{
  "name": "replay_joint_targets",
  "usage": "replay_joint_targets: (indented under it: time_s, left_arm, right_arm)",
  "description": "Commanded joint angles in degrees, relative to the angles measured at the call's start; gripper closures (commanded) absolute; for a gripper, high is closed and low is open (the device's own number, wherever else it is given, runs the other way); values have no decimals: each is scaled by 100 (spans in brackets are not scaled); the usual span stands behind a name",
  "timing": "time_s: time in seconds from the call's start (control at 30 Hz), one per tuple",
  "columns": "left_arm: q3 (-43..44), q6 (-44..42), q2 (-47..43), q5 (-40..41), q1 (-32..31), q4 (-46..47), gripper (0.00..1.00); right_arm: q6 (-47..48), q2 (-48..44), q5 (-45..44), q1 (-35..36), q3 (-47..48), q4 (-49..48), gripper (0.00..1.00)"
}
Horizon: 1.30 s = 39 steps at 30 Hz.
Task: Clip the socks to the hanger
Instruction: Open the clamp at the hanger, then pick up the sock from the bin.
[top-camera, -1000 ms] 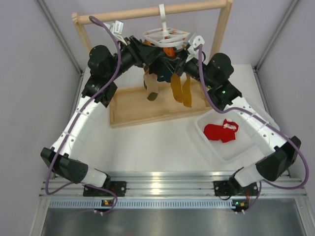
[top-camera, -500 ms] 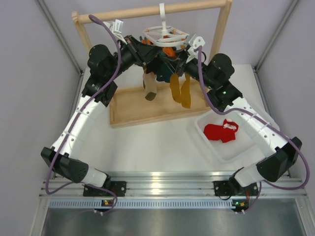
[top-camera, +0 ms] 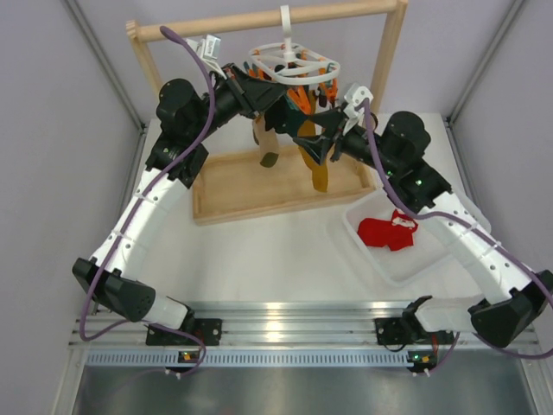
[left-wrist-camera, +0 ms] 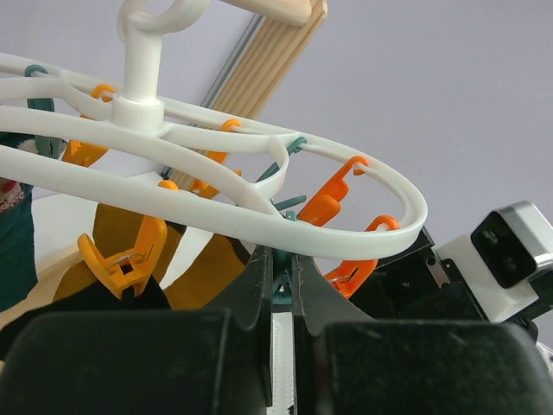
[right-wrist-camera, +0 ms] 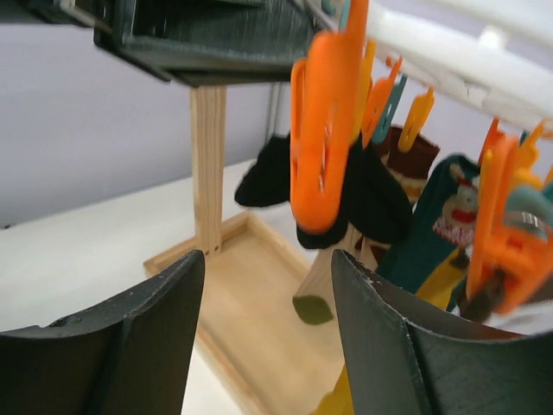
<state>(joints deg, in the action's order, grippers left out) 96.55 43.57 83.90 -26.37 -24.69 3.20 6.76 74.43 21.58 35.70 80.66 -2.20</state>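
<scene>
Left gripper [left-wrist-camera: 276,259] looks pinched shut on a teal clip [left-wrist-camera: 279,292] under the hanger [top-camera: 289,65] rim. Right gripper [right-wrist-camera: 266,259] gapes wide, empty, by the orange clips. Red socks [top-camera: 387,231] lie in the bin [top-camera: 367,264], near right. Risk: an arm bumps the hanger, it swings, the clip slips. Rack [top-camera: 389,52] posts crowd left and right; room only nearward

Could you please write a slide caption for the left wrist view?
Left gripper pinches a teal clip beneath the white hanger, orange clips dangling nearby.
</scene>
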Motion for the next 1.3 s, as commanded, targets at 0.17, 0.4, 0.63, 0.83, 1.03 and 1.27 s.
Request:
replay_joint_targets:
  time_s: [0.17, 0.4, 0.63, 0.83, 1.03, 1.27]
  left_arm:
    - [83, 29, 92, 229, 52, 216, 100]
    - [118, -59, 92, 176, 52, 163, 100]
    - [101, -42, 83, 176, 52, 207, 100]
    - [74, -42, 83, 167, 52, 242, 100]
    - [30, -86, 57, 167, 60, 225, 100]
    - [21, -173, 13, 194, 52, 190, 100]
  right_arm:
    - [-167, -1175, 1223, -1115, -946, 1833, 39]
    - [1440, -1511, 1787, -2933, -1579, 4170, 46]
    - [1086, -1344, 621, -4509, -2581, 3666, 60]
    - [142, -1213, -435, -5196, -3450, 2481, 63]
    - [-342, -308, -630, -5556, -3505, 2066, 50]
    - [105, 650, 336, -5882, -3382, 1810, 45]
